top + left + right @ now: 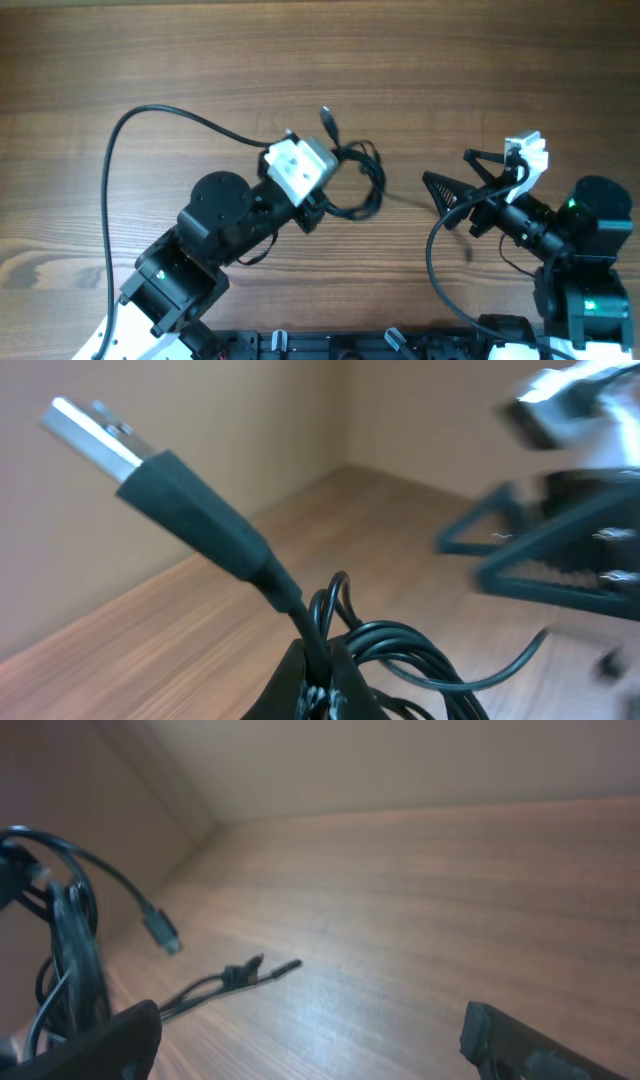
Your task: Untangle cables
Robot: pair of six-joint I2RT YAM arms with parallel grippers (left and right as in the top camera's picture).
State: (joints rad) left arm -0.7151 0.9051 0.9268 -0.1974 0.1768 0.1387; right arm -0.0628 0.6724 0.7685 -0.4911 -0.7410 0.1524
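Near the table's middle, a little left of centre: my left pincer is clamped fully shut on the cables, pinching the coil where several thin black loops cross. The bundle looks lifted, though I cannot tell whether its lowest loop touches the wood. USB plug juts up and away from the grip, free of the loops. Right pincer stands wide apart, holding nothing, off to the right of the coil and pointed at it. One loose strand trails from the coil toward it and hangs in the air, reaching beneath the open jaws. A second small plug dangles off the bundle.

Risks, as I judge them:
- Right jaws closing on the coil itself, not on one strand: a pull would then cinch the loops tighter.
- Wires are very thin; they may slip between the pads, or out of my left clamp under a hard tug.
- Dangling plug could snag inside a loop as strands draw through.
- Left-wrist view is blurred toward the right pincer, so aim there is uncertain.
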